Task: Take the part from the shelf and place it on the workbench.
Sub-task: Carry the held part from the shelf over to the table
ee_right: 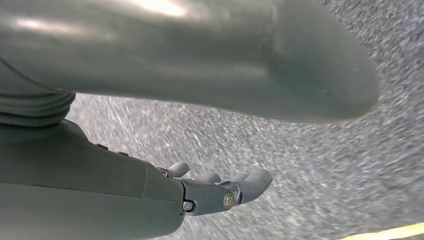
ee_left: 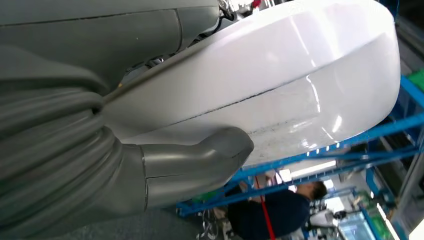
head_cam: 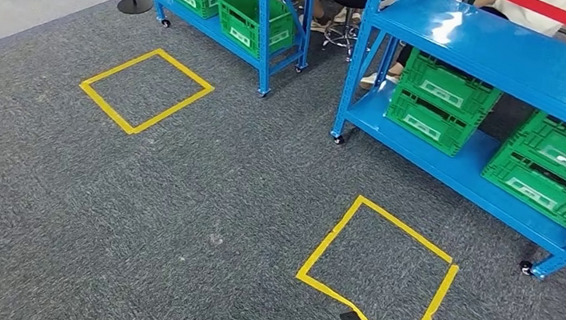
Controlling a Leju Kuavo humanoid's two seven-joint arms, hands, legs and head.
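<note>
The part's place cannot be told. The right hand (ee_right: 215, 192) has straight fingers (ee_right: 255, 180) set apart from the thumb, holding nothing above the grey carpet (head_cam: 222, 169), while the left hand (ee_left: 195, 165) shows a thumb and its finger state cannot be told. Open carpet surrounds the yellow tape square (head_cam: 408, 231) up to the blue shelf (head_cam: 456, 168), where the green crates (head_cam: 439, 105) hide their contents.

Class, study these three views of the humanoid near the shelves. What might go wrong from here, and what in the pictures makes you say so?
1. The blue shelf stands on small wheels, so a bump while reaching might roll it.
2. The green crates sit low, so bending for one could upset balance.
3. A person is close behind the shelving, so an arm swing might come near them.
</note>
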